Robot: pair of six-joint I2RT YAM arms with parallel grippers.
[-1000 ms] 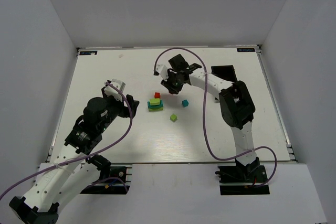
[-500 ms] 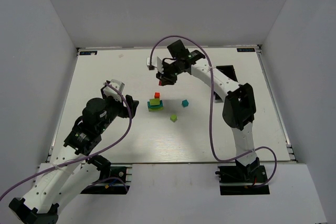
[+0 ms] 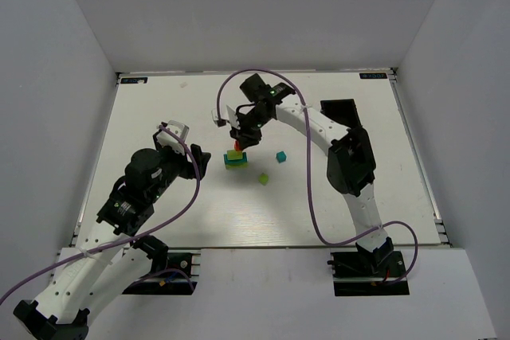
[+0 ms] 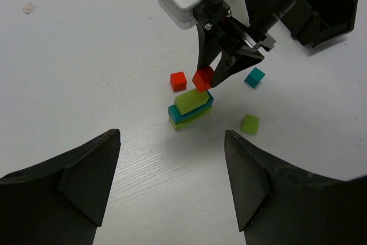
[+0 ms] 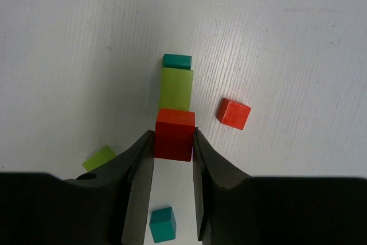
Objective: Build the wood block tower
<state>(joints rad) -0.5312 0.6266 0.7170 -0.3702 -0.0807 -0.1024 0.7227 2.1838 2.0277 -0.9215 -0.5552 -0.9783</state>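
Red cube point(image 5: 175, 134), clamped in right gripper point(image 5: 174, 142) at frame centre above wood block tower point(image 5: 176, 87); hazard: off-centre release may topple stack; left gripper point(image 4: 172, 142) splayed apart.

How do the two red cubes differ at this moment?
The held red cube is clamped in the right gripper, off the table, over the tower. The loose red cube lies free on the table beside the tower. The held one lines up with the tower's bars; the loose one is turned askew. Both are red and look alike in size.
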